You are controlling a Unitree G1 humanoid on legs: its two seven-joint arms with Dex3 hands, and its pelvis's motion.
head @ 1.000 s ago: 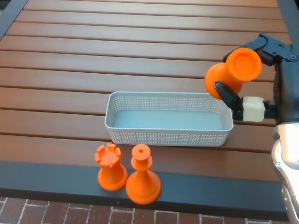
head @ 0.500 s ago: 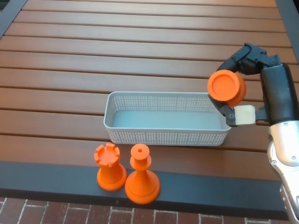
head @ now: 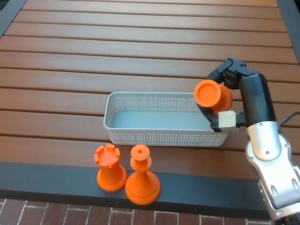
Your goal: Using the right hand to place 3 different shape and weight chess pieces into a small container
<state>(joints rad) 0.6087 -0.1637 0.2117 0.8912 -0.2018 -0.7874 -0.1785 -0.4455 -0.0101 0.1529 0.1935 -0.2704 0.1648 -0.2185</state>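
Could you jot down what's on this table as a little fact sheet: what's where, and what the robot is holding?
Surface: slatted wooden table
Container: grey mesh basket, empty
Right hand: shut on an orange chess piece, tilted over the basket's right end
Waiting pieces: orange rook and orange bishop-like piece, upright, side by side at the table's near edge
Left hand: not in view

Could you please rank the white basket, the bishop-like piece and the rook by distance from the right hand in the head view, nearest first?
1. White basket: its right end lies just under the right hand.
2. Bishop-like piece: front edge, lower left of the hand.
3. Rook: beside it, farther left.
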